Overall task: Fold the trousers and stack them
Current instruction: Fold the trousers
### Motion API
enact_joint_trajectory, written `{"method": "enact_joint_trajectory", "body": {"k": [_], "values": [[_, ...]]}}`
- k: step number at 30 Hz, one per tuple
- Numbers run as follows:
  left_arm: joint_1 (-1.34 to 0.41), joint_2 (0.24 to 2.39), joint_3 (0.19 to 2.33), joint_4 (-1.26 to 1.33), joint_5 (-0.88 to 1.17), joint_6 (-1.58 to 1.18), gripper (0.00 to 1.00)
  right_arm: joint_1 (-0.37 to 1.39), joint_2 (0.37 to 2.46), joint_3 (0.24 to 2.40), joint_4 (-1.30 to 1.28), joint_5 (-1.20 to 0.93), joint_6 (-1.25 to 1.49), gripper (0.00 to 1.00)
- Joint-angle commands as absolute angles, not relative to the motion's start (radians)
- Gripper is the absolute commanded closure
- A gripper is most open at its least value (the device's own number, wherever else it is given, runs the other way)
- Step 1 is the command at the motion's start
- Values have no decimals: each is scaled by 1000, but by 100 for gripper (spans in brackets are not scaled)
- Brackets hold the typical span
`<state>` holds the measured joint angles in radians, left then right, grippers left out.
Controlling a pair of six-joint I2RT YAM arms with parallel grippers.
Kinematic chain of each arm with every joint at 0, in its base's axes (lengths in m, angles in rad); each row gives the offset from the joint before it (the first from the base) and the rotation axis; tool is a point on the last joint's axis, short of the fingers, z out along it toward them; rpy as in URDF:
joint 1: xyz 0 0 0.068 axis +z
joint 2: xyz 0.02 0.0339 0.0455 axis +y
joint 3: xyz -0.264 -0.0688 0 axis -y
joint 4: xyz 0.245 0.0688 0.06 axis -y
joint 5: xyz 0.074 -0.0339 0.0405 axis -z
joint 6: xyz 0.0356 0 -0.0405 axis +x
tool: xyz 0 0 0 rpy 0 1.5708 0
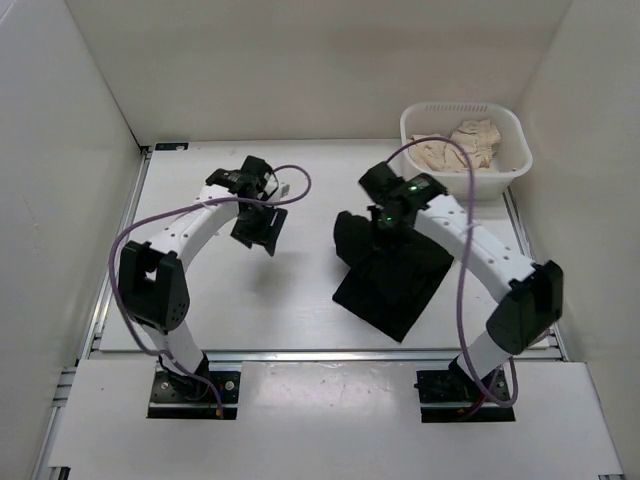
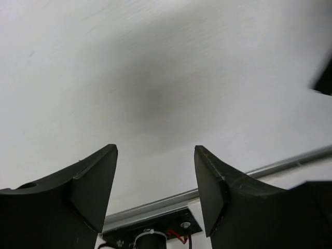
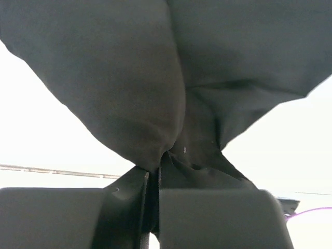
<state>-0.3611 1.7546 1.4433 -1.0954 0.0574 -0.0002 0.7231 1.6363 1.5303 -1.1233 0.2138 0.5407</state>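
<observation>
step: you are folding the soft black fabric trousers [image 1: 392, 285], centre-right of frame, with the right gripper [image 1: 384, 218] clamping them.
left gripper [image 1: 258, 228]: hovering with jaws apart, empty.
next: carrying the pinched edge over, flat.

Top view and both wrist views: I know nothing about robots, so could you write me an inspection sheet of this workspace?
Surface: white table, bare beneath the left arm.
Job's things: black trousers, partly folded, on the right half.
Clutter: white basket in the far right corner, beige cloth inside.
Grippers: left gripper open, holding nothing; right gripper shut on the trousers.
Cables: a purple cable loops along each arm.
Surroundings: white walls on three sides.
</observation>
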Motion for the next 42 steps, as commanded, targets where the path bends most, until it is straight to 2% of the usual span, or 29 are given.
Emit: {"method": "enact_joint_trajectory", "body": {"k": [1, 2, 6, 7, 8, 11, 16, 20, 22, 23, 25, 27, 31, 34, 39, 42], "values": [[-483, 1667, 1503, -1092, 195, 0, 28, 640, 1501, 1565, -1241, 250, 446, 100], [-506, 1667, 1503, -1082, 246, 0, 28, 583, 1479, 1551, -1241, 250, 433, 100], [-612, 1700, 1457, -968, 463, 0, 17, 454, 1404, 1456, -1180, 204, 385, 100], [-636, 1722, 1444, -894, 480, 0, 14, 439, 1393, 1427, -1164, 186, 374, 100], [-684, 1738, 1421, -850, 480, 0, 7, 416, 1393, 1416, -1151, 175, 362, 100], [-767, 1866, 1480, -801, 445, 0, 2, 394, 1393, 1405, -1117, 175, 353, 100], [-799, 2087, 1595, -770, 419, 0, 1, 362, 1404, 1405, -1117, 166, 353, 100], [-860, 2176, 1647, -761, 407, 0, 0, 353, 1393, 1385, -1106, 175, 353, 100], [-902, 2201, 1657, -750, 344, 0, 8, 344, 1393, 1385, -1106, 175, 353, 100], [-902, 2226, 1657, -750, 321, 0, 25, 344, 1384, 1385, -1106, 175, 363, 100], [-902, 2237, 1657, -750, 267, 0, 51, 344, 1375, 1385, -1097, 175, 364, 100], [-873, 2237, 1644, -750, 223, 0, 84, 344, 1374, 1385, -1097, 175, 364, 100], [-734, 2169, 1623, -750, 120, 0, 86, 344, 1374, 1376, -1097, 132, 354, 100], [-646, 2145, 1683, -750, 40, 0, 86, 344, 1356, 1332, -1056, 59, 388, 100], [-611, 2154, 1788, -750, 3, 0, 86, 460, 1356, 1247, -889, -21, 488, 100], [-601, 2197, 1833, -750, -23, 0, 86, 555, 1423, 1247, -800, -44, 549, 100]]}}
